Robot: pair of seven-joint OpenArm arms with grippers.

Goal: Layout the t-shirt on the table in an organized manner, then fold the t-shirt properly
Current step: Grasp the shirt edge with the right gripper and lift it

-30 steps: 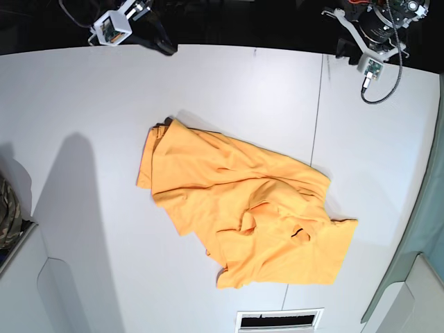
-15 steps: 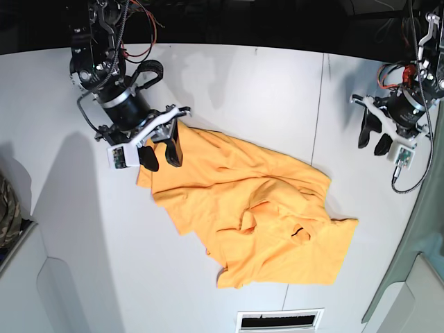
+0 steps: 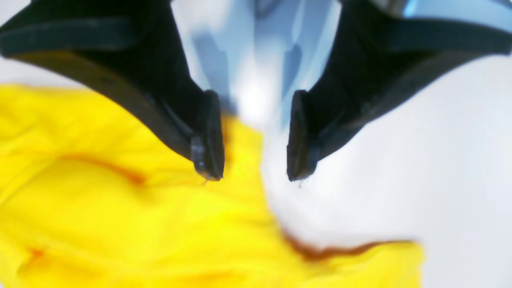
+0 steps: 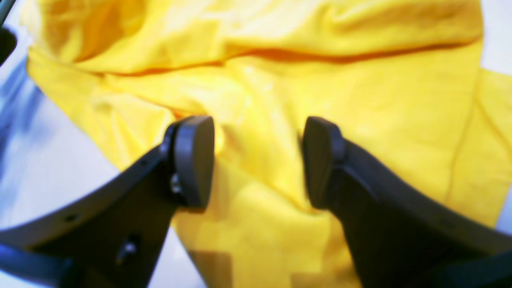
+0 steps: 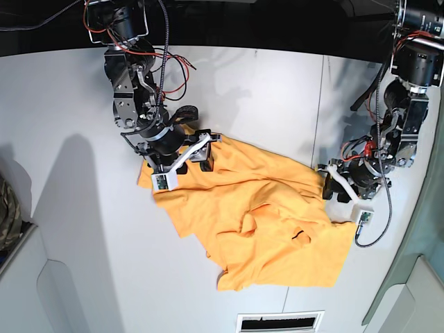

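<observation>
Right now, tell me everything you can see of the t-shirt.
The t-shirt is plain orange-yellow, soft cloth by the look of it, lying crumpled and wrinkled on the white table, not spread flat. A small dark curved mark shows near its lower right. The right hand is open just above its upper left part; the left hand is open over its right edge. Neither hand grips it.

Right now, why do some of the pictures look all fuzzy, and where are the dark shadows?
Left wrist view: very blurry; the black left claw and crumpled orange-yellow cotton t-shirt look smeared. Right wrist view: softer blur, with dark creases in the shirt under the right claw. Base view: sharpest, with grey shadows on the wide matte white table at its left side.
</observation>
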